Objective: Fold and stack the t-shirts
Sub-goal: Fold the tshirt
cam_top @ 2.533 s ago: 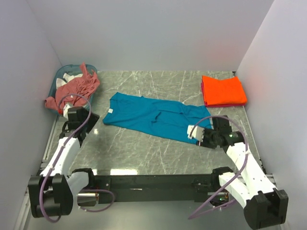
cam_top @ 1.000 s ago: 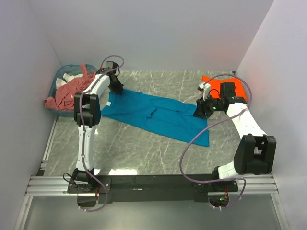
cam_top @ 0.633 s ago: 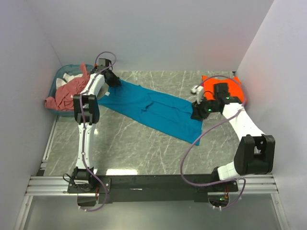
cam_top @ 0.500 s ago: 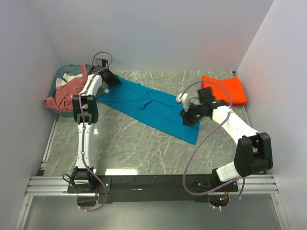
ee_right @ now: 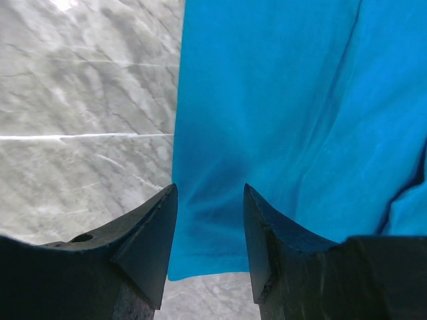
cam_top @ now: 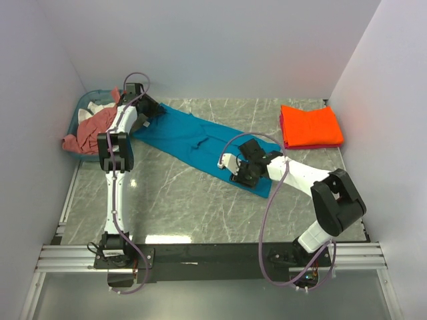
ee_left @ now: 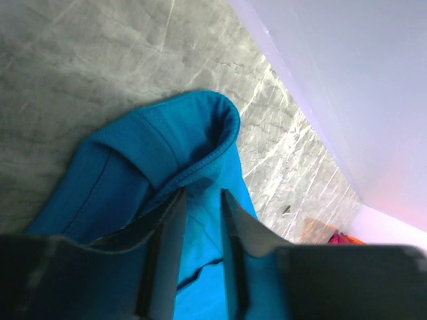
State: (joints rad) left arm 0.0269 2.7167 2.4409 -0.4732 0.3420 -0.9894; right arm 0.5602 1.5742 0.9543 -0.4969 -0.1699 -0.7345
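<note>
Near counter (cam_top: 173,200): bare marble between the arm bases and the teal t-shirt (cam_top: 193,137), free to cross.
Middle: the teal t-shirt lay flat on a diagonal, with the right end effector (cam_top: 239,172) low over its near end.
Far-left corner: basket (cam_top: 77,119) heaped with the salmon-pink t-shirt (cam_top: 93,127); the left arm (cam_top: 113,153) stood just beside it.
Far-right corner: folded orange t-shirt (cam_top: 310,125) near the side wall.
Far strip: bare between the teal and orange shirts.

Both arms are white with black joints. The left arm (cam_top: 115,193) has a slim white tube. The right arm (cam_top: 301,176) has a fat black elbow (cam_top: 339,200). A purple cable (cam_top: 261,227) loops along each arm. Each arm has a black base (cam_top: 117,252) on a black bar (cam_top: 213,253). The left gripper (ee_left: 202,195) has two thin black fingers (ee_left: 163,253). The right gripper (ee_right: 209,190) has two thick dark grey fingers (ee_right: 150,240) with pointed tips.
</note>
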